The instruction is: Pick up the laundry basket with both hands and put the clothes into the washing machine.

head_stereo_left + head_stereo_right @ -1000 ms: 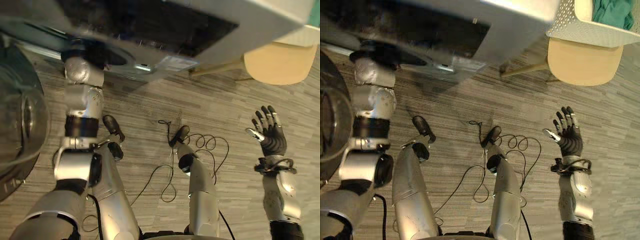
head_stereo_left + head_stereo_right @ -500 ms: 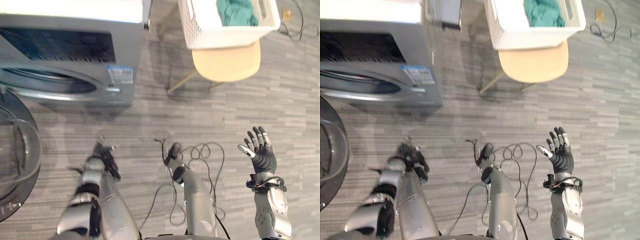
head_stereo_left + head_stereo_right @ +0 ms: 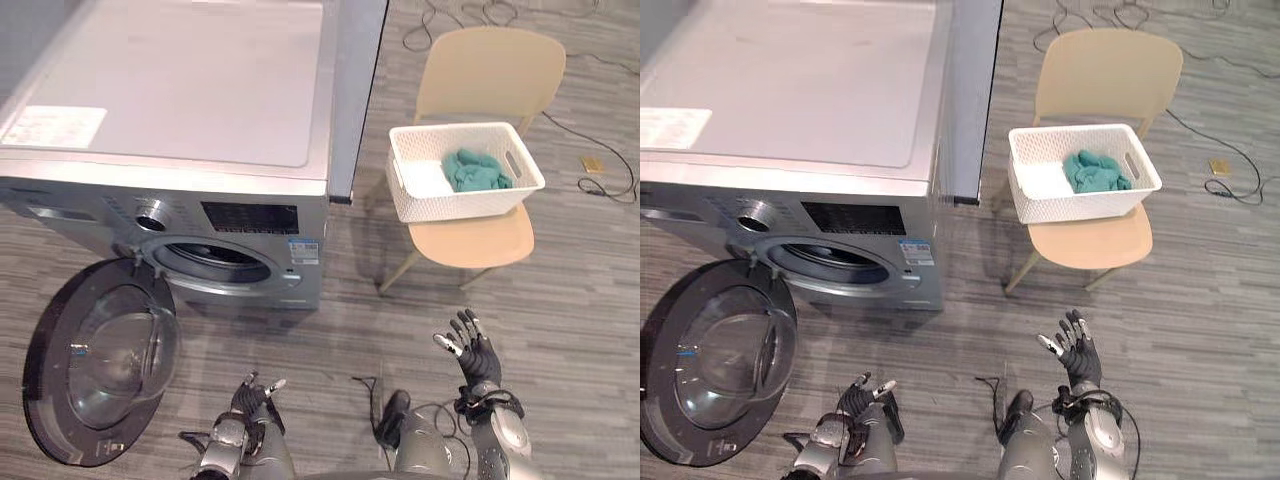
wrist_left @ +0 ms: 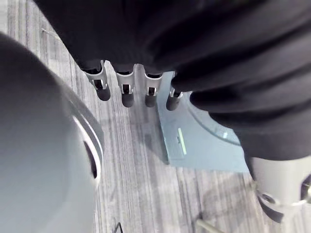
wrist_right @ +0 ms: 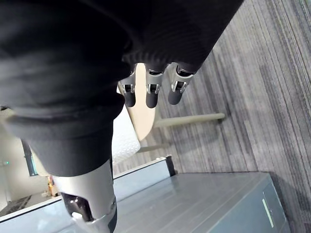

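A white perforated laundry basket [image 3: 460,203] stands on a beige chair [image 3: 470,243] to the right of the washing machine [image 3: 180,90]. Teal clothes [image 3: 476,170] lie bunched in the basket's right half. The machine's round door [image 3: 100,370] hangs open to the left, baring the drum opening [image 3: 212,262]. My left hand [image 3: 250,395] is low in front of the machine, fingers [image 4: 126,94] straight, holding nothing. My right hand [image 3: 472,352] is raised in front of the chair, well short of the basket, fingers [image 5: 150,94] spread and empty.
Wood-look grey floor lies between me and the chair. A small tan object [image 3: 594,163] and thin black cables [image 3: 600,150] lie on the floor right of the chair. More cables [image 3: 440,15] curl behind the chair. The open door takes up floor at the left.
The camera has swung up from the floor, so machine, chair and basket now show whole. My left arm has drawn back from the machine's front and hangs low. The right hand stays raised and open.
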Available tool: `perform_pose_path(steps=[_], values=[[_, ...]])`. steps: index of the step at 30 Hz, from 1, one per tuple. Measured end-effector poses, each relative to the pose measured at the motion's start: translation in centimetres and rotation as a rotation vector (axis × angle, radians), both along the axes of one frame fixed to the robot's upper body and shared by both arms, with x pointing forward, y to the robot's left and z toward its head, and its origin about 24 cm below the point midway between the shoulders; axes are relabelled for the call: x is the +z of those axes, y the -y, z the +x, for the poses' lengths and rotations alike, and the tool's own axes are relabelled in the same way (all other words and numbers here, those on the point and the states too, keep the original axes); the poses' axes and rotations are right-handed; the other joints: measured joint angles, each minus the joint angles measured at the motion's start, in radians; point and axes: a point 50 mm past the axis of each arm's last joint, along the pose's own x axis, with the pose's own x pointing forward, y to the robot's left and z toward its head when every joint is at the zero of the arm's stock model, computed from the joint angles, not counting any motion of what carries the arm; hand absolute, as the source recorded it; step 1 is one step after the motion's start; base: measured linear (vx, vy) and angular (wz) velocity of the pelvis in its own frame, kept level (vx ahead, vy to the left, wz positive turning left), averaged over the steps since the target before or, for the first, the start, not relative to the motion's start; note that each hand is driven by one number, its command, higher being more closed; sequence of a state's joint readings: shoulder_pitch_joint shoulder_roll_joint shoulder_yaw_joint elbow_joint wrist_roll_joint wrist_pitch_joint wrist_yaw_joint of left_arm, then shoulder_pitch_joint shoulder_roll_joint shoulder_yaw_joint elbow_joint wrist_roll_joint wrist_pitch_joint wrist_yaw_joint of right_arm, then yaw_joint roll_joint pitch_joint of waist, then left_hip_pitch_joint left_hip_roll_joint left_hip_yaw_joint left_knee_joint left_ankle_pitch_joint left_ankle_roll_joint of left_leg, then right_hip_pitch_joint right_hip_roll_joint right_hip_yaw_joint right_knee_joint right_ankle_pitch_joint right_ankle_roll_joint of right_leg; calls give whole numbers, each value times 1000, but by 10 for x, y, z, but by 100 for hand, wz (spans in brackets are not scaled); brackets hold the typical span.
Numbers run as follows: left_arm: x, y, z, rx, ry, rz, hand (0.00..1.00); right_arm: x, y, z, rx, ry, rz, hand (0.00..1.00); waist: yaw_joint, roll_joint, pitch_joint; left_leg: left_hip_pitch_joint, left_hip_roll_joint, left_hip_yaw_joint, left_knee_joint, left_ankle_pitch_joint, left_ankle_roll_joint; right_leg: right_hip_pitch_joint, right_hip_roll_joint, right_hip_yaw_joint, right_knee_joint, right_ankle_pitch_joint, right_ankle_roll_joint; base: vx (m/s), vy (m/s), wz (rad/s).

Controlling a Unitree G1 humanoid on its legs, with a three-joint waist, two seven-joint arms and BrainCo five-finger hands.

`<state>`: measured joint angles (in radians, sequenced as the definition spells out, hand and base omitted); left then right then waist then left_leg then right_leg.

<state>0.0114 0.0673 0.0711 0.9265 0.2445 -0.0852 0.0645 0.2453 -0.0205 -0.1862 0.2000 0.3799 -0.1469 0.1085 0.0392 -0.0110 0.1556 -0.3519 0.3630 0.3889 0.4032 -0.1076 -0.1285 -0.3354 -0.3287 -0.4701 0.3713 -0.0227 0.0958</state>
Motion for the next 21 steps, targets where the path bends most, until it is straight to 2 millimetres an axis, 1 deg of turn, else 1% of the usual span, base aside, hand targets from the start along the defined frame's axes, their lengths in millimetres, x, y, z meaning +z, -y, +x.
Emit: perform_pose_path(steps=[3, 4, 5, 6, 7, 9, 10, 11, 12, 13, 14, 15, 16, 17, 18, 19, 20, 21], values=[[0, 0, -10, 42, 12, -27, 0, -9, -2, -6, -18, -42, 20, 0, 0, -2, -22, 53, -21, 3, -47, 9, -11, 37, -9, -3, -7, -3, 4, 58, -31, 8], [2, 0, -15, 66, 32, -42, 0, -13, -3, -9, -30, -60, 27, 0, -1, -4, -43, 71, -31, 3, -69, 17, -19, 45, -18, -6, 3, -16, 11, 88, -50, 16], [4, -1, -18, 106, 53, -69, 0, -16, -3, -11, -42, -77, 32, 0, -1, -4, -47, 96, -37, 2, -87, 23, -23, 61, -25, -6, 23, -31, 11, 91, -64, 18], [6, 0, -19, 157, 82, -106, 0, -18, -3, -12, -58, -89, 35, 0, -1, -6, -48, 116, -40, 0, -101, 33, -24, 72, -30, -6, 42, -50, 16, 94, -99, 17], [11, -3, -22, 249, 132, -157, 0, -20, -4, -13, -82, -97, 44, 0, -1, -15, -54, 153, -50, 1, -134, 51, -29, 79, -39, -5, 80, -83, 16, 121, -184, 24], [20, -5, -23, 429, 227, -252, 0, -15, -1, -8, -134, -71, 25, 0, -2, -11, -67, 209, -46, -4, -216, 114, -43, 104, -23, -29, 108, -135, 8, 144, -216, 25], [25, -5, -22, 495, 272, -287, 0, -11, 1, -3, -161, -50, 17, 0, -4, -11, -76, 208, -48, -20, -230, 158, -37, 107, -18, -41, 102, -147, -4, 91, -176, 21], [32, -3, -17, 545, 324, -327, 0, -6, 6, 3, -202, -23, 4, 0, -5, -14, -78, 191, -42, -40, -223, 205, -9, 111, -4, -55, 92, -155, -11, 69, -269, 22], [44, 0, -9, 590, 402, -378, 0, 4, 14, 13, -258, 25, -17, 0, -5, -9, -79, 162, -30, -55, -208, 265, 34, 119, 24, -65, 59, -151, -23, 20, -303, 16], [53, 6, -1, 589, 457, -417, 0, 12, 21, 21, -294, 64, -38, 0, -5, -3, -84, 148, -25, -75, -223, 317, 48, 125, 43, -71, 27, -132, -54, 37, -261, 5], [62, 10, 7, 573, 509, -446, 0, 19, 30, 26, -337, 82, -86, 0, -2, 2, -85, 132, -21, -104, -179, 304, 35, 132, 55, -76, 1, -118, -75, 70, -180, -20], [72, 21, 14, 533, 558, -487, 0, 28, 36, 35, -366, 108, -125, 0, 0, 13, -84, 102, -40, -175, -31, 216, 23, 138, 81, -63, -21, -101, -96, 70, -108, -34], [76, 25, 17, 511, 578, -507, 0, 33, 39, 38, -376, 121, -157, 0, 0, 24, -86, 101, -58, -213, 24, 173, 23, 147, 98, -51, -35, -91, -105, 83, -123, -65], [84, 34, 21, 474, 606, -548, 0, 43, 40, 43, -381, 147, -206, 0, 4, 33, -82, 102, -104, -299, 105, 82, -11, 170, 121, -21, -70, -76, -113, 56, -24, -90], [90, 43, 24, 426, 627, -584, 0, 50, 39, 45, -371, 165, -262, 0, 7, 53, -92, 112, -168, -374, 158, -2, -44, 184, 150, 11, -99, -61, -113, 59, 22, -97], [91, 47, 25, 398, 630, -599, 0, 53, 39, 45, -366, 171, -292, 0, 2, 61, -96, 122, -190, -385, 155, -28, -20, 188, 162, 26, -111, -54, -111, 53, 66, -93], [94, 56, 28, 337, 630, -629, 0, 55, 36, 44, -356, 173, -333, 0, -7, 75, -107, 161, -189, -385, 109, -55, 25, 196, 190, 55, -137, -38, -107, 58, 13, -86], [97, 64, 32, 293, 634, -655, 0, 61, 30, 45, -352, 195, -351, 0, -15, 81, -113, 207, -188, -371, 38, -66, 35, 193, 212, 95, -170, -12, -104, 38, 1, -87]])
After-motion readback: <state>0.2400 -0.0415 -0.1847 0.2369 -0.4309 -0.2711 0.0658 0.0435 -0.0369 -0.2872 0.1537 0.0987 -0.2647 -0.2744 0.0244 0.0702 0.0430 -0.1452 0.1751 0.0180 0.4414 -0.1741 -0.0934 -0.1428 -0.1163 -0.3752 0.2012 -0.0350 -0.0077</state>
